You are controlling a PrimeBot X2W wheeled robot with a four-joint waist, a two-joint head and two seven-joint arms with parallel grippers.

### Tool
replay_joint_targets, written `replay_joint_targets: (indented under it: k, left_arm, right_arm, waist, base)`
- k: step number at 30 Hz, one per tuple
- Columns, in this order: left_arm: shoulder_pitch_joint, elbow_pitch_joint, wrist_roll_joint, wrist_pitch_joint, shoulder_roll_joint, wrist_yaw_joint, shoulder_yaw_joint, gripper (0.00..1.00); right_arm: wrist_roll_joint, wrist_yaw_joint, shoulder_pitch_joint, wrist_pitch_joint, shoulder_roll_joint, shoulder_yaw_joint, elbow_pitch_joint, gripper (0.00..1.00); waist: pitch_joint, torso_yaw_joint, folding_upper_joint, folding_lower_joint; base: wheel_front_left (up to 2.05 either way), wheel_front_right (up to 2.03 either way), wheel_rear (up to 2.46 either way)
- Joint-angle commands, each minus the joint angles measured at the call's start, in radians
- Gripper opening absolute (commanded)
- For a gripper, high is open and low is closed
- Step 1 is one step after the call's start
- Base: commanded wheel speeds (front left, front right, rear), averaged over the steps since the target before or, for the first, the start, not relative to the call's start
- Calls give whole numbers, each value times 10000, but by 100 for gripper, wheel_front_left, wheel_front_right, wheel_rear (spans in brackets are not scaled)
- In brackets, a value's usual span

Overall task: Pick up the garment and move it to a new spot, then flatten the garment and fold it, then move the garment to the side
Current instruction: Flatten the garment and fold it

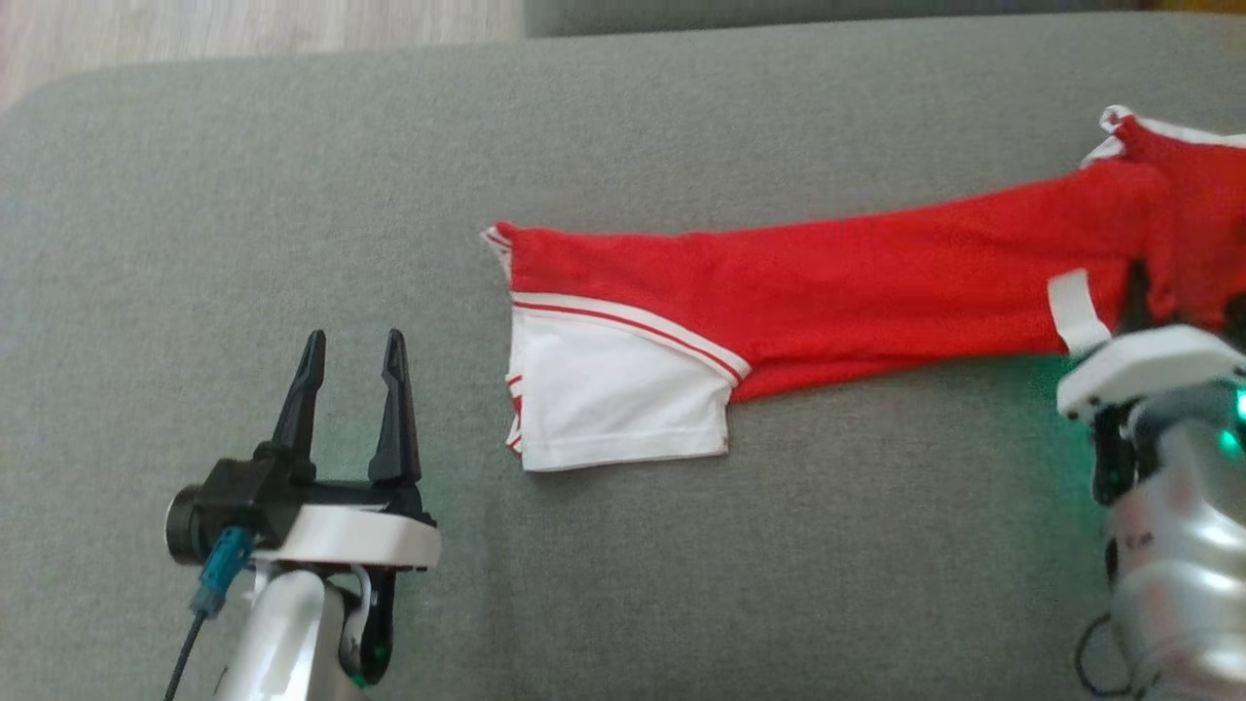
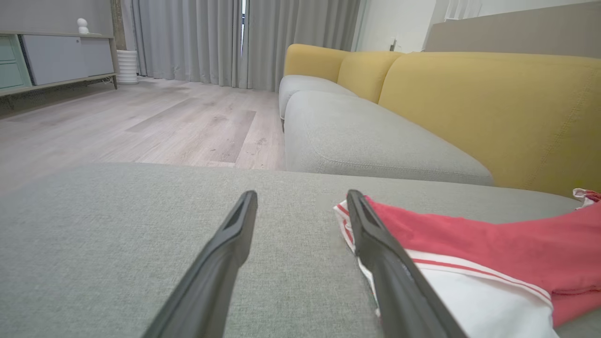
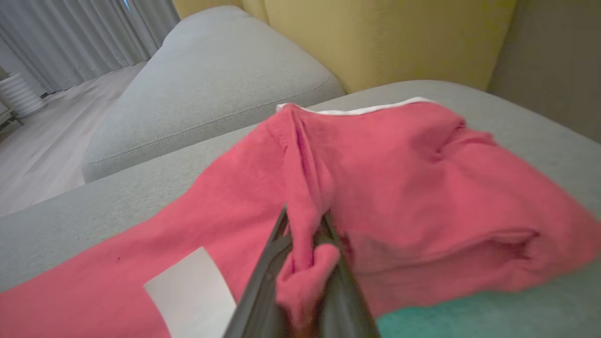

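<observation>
Viewing from the head camera, I see the garment (image 1: 827, 282), a red piece with a white panel (image 1: 613, 399) and red-and-white striping at one end, stretched across the grey seat cushion (image 1: 292, 175) from its middle out to the right edge of the frame. My right hand (image 3: 304, 218) is clamped on a raised fold of the red cloth near the bunched right end, its two dark fingers (image 3: 263, 281) pinching the fabric between them. A white label (image 3: 192, 291) lies on the cloth just beside those fingers. My left hand (image 1: 353, 339) sits at lower left, spread wide with nothing between its tips, apart from the garment and just left of the white panel. Left wrist view: the spread hand (image 2: 301, 195) points along the cushion, and the finger on that view's right overlaps the striped edge of the garment (image 2: 469, 239); whether it touches the cloth I cannot tell. Beyond the cushion are a second grey seat (image 2: 366, 141), a yellow backrest (image 2: 493, 108), a pale wood floor (image 2: 141, 122) and grey curtains (image 2: 197, 42).
</observation>
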Motion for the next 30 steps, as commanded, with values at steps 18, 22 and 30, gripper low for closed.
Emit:
replay_joint_targets:
  k: [18, 22, 30]
  left_arm:
    - [761, -137, -277, -53, 49, 206, 111, 100]
    - [936, -103, -309, -53, 49, 238, 26, 100]
    - [949, -59, -403, -53, 49, 271, -352, 100]
  right_arm:
    - [3177, -9, 1307, -110, 685, 4704, -2763, 0]
    - [4565, -9, 1449, -77, 687, 6514, -3252, 0]
    - [6394, -9, 1202, -18, 688, 9152, -3471, 0]
  waist:
    - [-1725, 276, 0, 0]
    - [-1962, 568, 0, 0]
    - [-1926, 1369, 0, 0]
  base:
    - [0, 0, 0]
    - [0, 0, 0]
    - [0, 0, 0]
